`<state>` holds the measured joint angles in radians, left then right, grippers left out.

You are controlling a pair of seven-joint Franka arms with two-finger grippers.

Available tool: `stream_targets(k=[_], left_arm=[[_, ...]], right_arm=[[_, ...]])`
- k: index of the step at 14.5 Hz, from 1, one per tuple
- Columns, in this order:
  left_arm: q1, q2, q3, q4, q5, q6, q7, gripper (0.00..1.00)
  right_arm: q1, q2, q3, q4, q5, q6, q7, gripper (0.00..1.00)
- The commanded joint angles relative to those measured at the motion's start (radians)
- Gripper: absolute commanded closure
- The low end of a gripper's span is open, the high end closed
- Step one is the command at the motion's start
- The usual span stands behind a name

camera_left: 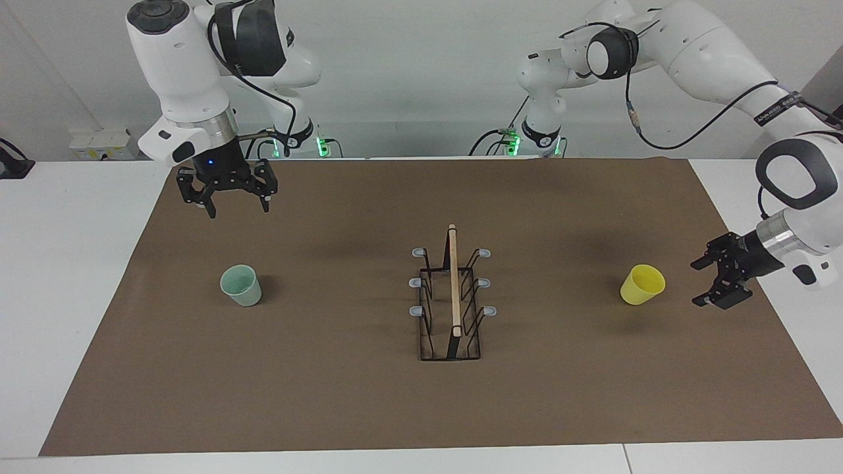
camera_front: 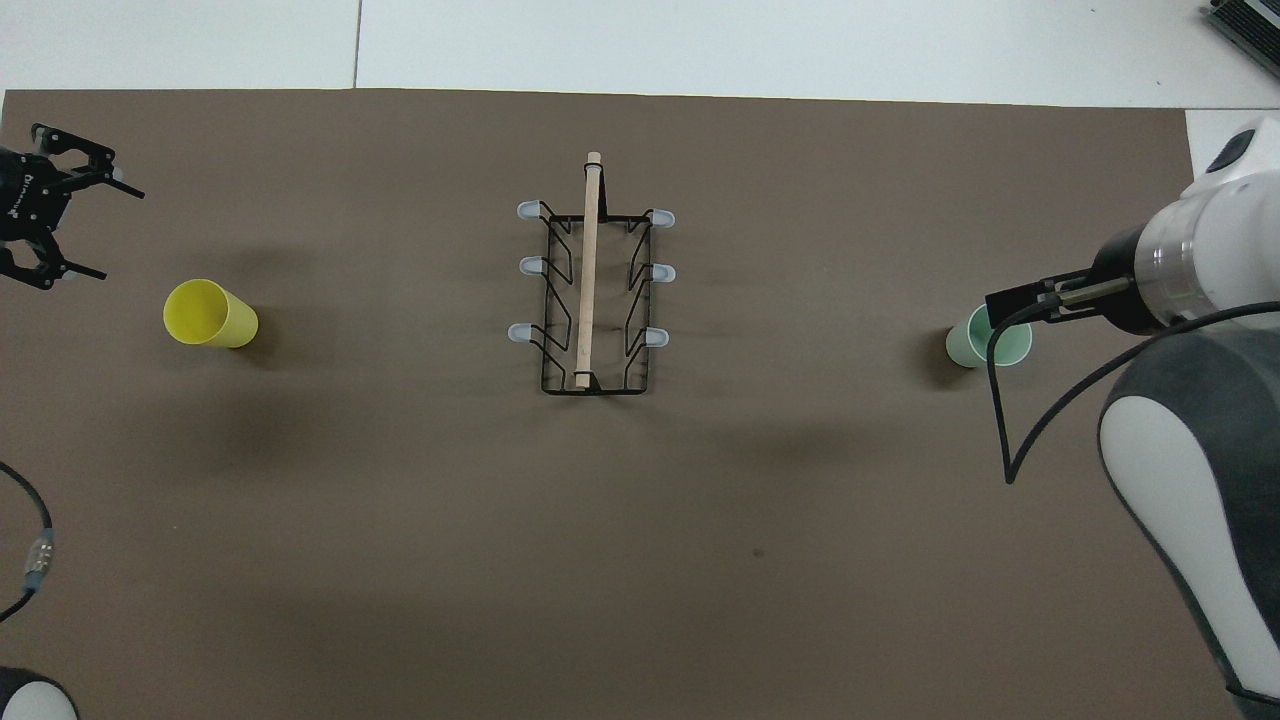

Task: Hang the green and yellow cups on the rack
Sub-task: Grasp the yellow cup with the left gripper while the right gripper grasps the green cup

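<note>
The white right arm hangs its gripper (camera_left: 229, 195) over the brown-covered surface (camera_left: 342, 395), fingers spread and empty. The left gripper (camera_left: 714, 284) hovers near the bright yellow plastic cup (camera_left: 641, 284), likewise spread and empty. The black wire rack (camera_left: 452, 296) stands mid-surface. The pale mint green cup (camera_left: 240, 285) shows whole only from the facing view – overhead, the arm partly covers it.

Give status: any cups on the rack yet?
Done: nothing; the rack holds no cups. In hand: nothing; the left gripper, open, hovers near the yellow cup; the right gripper, open, hangs above the mat. Left: hang it and the green cup.
</note>
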<state>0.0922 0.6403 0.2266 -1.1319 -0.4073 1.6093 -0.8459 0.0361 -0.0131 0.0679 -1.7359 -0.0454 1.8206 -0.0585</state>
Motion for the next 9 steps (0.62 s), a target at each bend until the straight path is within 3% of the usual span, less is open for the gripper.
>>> stream_targets(k=[1, 3, 7, 9], left_arm=[[0.044, 0.067, 0.003, 0.066, -0.048, 0.0, -0.102, 0.0], [0.046, 0.058, 0.0, 0.04, -0.097, 0.035, -0.162, 0.0], [0.057, -0.031, 0.02, -0.202, -0.195, 0.187, -0.185, 0.0], [0.057, -0.054, 0.02, -0.258, -0.211, 0.201, -0.185, 0.0]], right_arm=[[0.002, -0.03, -0.002, -0.056, -0.039, -0.003, -0.061, 0.0], [0.007, -0.025, 0.001, -0.077, -0.085, -0.004, -0.095, 0.0], [0.028, 0.008, 0.007, -0.109, -0.135, 0.009, -0.136, 0.0], [0.038, 0.034, 0.007, -0.108, -0.143, 0.025, -0.136, 0.0]])
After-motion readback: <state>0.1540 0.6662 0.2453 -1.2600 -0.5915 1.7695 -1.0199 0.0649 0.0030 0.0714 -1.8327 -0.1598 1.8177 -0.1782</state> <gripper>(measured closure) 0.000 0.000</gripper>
